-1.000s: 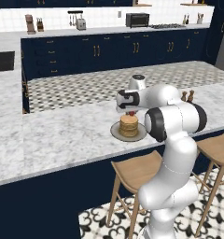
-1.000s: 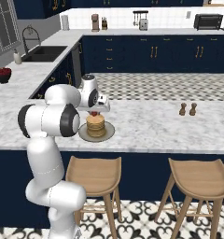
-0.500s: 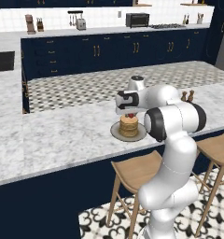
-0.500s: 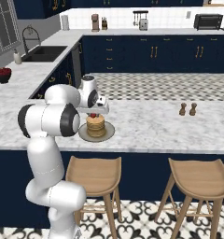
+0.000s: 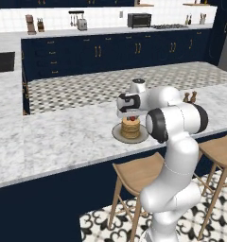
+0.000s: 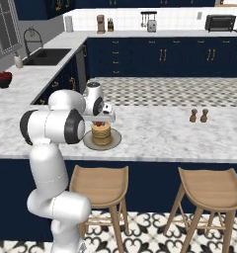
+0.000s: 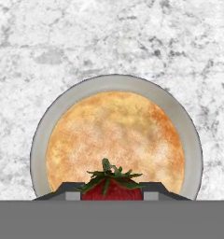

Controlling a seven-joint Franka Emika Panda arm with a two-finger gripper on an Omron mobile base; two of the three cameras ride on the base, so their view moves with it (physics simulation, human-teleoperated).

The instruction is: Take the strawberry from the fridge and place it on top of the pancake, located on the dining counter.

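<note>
Nearest, the claw (image 7: 112, 196) grips a red strawberry (image 7: 112, 187) by its sides, green leaves up, directly above the pancake (image 7: 115, 140) stack. The stack sits on a round plate (image 7: 188, 135) on the marbled bench (image 7: 109, 37), with wooden stools (image 6: 100, 180) in front. To finish well, the claw likely should lower until the fruit rests near the stack's middle, then release gently so it cannot roll. Farther off stand two small shakers (image 6: 198, 115).

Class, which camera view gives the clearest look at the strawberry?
The hand view: the strawberry sits close up between the fingertips, red with green leaves, above the pancake. In the left base view and right base view it is a tiny red speck under the gripper.
</note>
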